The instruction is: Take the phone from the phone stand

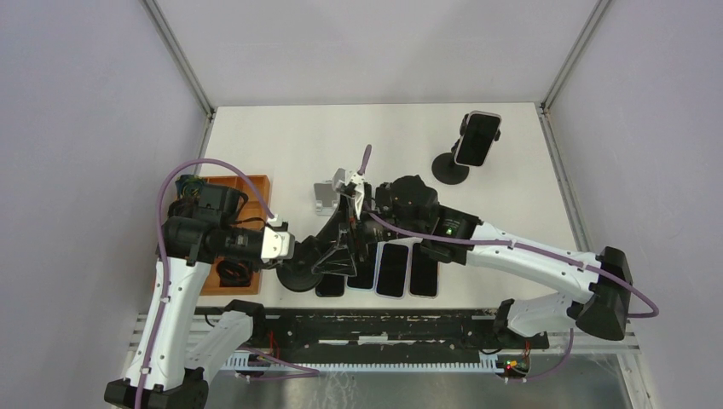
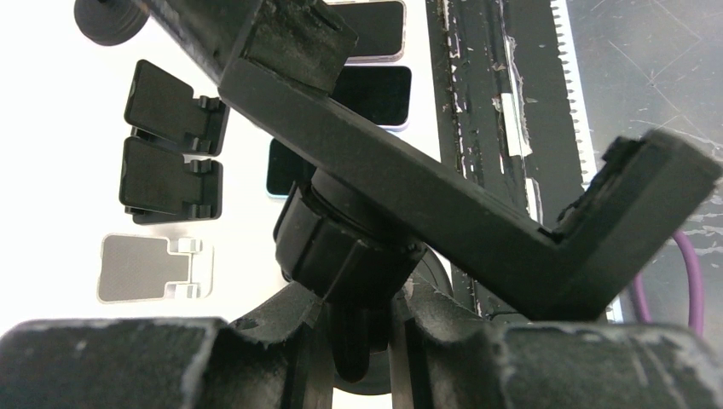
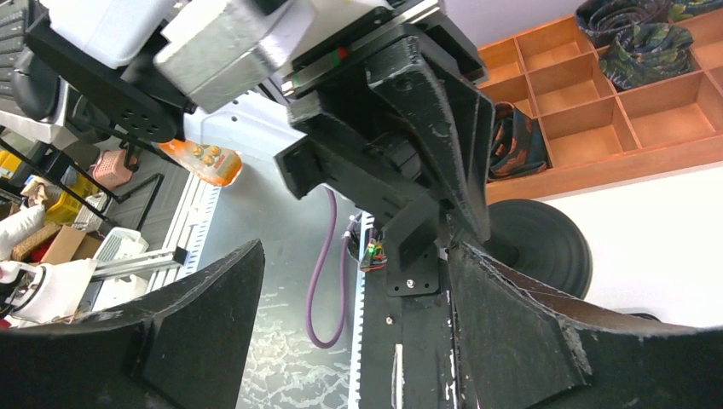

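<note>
The phone (image 1: 476, 139) sits clamped, tilted back, in the cradle of a black far stand (image 1: 449, 168) at the far right of the white table (image 1: 281, 145), well apart from both grippers. Nearer the arms, the left gripper (image 2: 362, 349) is closed on a second stand (image 2: 443, 196), its fingers (image 2: 111, 358) pinching the neck just below the ribbed collar. This stand's L-shaped cradle is empty and points toward the near edge, while its round base (image 1: 298, 277) lies just beside the left arm's wrist. The right gripper (image 1: 362, 223) hangs close over the same stand with its jaws spread wide, nothing gripped between them. In the right wrist view its two fingers (image 3: 196, 341) frame the left gripper and the round base. A row of phones (image 1: 393, 269) lies flat, screens up, along the near edge, partly under the two grippers. A small silver folding stand (image 1: 324, 198) rests just beyond them, with two black folding stands (image 2: 170, 111) beside it in the left wrist view. A compartmented wooden tray (image 1: 256, 183) holding dark items stands at the left.
</note>
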`<act>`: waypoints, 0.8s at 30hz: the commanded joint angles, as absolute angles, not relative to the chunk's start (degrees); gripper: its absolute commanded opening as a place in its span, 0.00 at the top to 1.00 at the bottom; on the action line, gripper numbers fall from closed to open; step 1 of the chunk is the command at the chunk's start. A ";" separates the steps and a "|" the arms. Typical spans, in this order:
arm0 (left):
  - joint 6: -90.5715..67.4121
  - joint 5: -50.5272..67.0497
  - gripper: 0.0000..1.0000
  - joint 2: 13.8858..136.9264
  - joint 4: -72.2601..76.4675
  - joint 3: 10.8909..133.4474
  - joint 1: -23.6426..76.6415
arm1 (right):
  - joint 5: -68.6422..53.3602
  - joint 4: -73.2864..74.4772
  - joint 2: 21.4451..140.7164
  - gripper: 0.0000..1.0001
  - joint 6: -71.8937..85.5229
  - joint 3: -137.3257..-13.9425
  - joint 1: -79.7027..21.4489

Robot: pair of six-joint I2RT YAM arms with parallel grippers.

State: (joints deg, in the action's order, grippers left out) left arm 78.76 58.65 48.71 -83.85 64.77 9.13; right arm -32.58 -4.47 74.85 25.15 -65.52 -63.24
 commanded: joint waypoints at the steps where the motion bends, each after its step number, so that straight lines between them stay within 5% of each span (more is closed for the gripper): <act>1: 79.63 62.01 0.98 48.21 -83.94 66.53 9.05 | -33.94 -4.99 77.31 0.18 23.36 -69.90 -63.41; 10: 78.97 62.92 0.98 47.91 -83.94 66.13 9.14 | -38.20 -5.62 82.55 0.31 23.07 -74.74 -63.54; 14: 78.80 62.52 0.98 48.08 -83.94 66.05 9.14 | -40.85 -6.30 84.46 0.45 24.00 -76.33 -63.51; 19: 79.03 62.00 0.98 48.33 -83.94 65.70 9.14 | -42.49 -8.26 84.73 0.75 24.88 -75.94 -63.52; 21: 79.10 61.96 0.91 48.54 -83.95 65.89 9.14 | -42.80 -8.19 84.65 0.87 24.73 -76.12 -63.51; 24: 78.83 61.96 0.61 48.53 -83.92 66.17 9.14 | -42.04 -7.39 84.12 1.00 24.00 -76.31 -63.05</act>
